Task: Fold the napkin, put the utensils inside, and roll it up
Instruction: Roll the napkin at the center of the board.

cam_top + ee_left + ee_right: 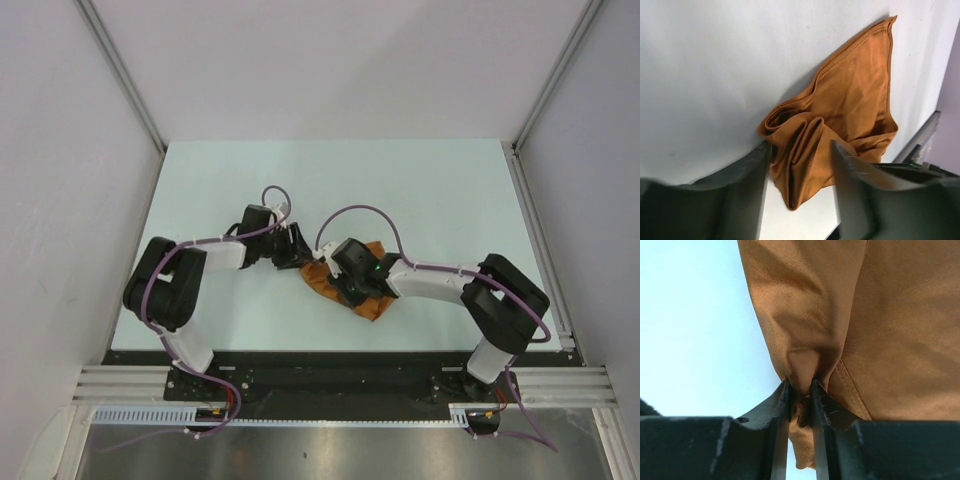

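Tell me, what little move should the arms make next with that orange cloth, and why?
Probably the left gripper should back away a little. Its jaws stand open around the bunched end of the napkin, gripping nothing, while the right gripper pinches a fold tight. The cloth is crumpled, not neatly rolled, so the right gripper likely needs room to pull it straight.

No writing, label, brand mark, number or sign can be read in any of the 3 views.
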Motion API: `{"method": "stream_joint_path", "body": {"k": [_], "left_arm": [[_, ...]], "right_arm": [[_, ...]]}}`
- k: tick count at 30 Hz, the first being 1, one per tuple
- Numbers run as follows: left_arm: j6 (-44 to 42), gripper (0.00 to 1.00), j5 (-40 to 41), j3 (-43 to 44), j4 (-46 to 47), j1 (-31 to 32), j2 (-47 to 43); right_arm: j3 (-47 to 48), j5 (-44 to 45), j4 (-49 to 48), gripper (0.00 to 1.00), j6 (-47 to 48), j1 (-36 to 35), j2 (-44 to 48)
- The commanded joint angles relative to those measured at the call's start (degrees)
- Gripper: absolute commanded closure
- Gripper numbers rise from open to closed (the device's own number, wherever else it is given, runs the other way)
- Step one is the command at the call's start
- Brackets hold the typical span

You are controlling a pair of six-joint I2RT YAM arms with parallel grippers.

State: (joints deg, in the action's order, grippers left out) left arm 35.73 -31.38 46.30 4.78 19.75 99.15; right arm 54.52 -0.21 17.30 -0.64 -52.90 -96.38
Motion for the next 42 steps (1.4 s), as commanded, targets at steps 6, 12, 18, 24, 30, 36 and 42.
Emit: {"method": "stream_joint_path", "body": {"k": [6,12,18,24,30,36,42], "left_arm": [[-3.55,0.23,8.7,1.6,-2.66,-3.31,-10.46],[-5.66,0.22,6.07,-2.0,1.37,-2.52,-12.67],[-6.02,0.22,5.1,-2.27,1.73,-0.59,-8.37],[-4.17,0.21,1.76,-1.92,5.24,0.03,-3.01],[-3.38,0.21,0.0,-0.51,3.75,1.17,1.82],[-2.41,0.37,-2.46,-2.44,2.44,3.1,2.97],[-1.72,0.66,-5.0,-4.73,3.66,4.68,3.41]], "right_arm": [[-3.54,-33.87,-3.05,0.8,-6.38,11.06,-4.34],[-3.37,-50.67,-7.19,0.81,-8.67,17.3,-10.57],[-2.05,-56.74,-7.28,0.82,-9.29,20.12,-15.15],[-1.96,-61.3,-9.03,0.82,-10.25,21.96,-18.23],[-1.7,-63.86,-10.36,0.83,-10.78,23.81,-20.43],[-1.35,-65.35,-9.92,0.83,-10.16,25.57,-21.39],[-0.56,-65.1,-8.51,0.83,-8.85,26.27,-21.92]]}}
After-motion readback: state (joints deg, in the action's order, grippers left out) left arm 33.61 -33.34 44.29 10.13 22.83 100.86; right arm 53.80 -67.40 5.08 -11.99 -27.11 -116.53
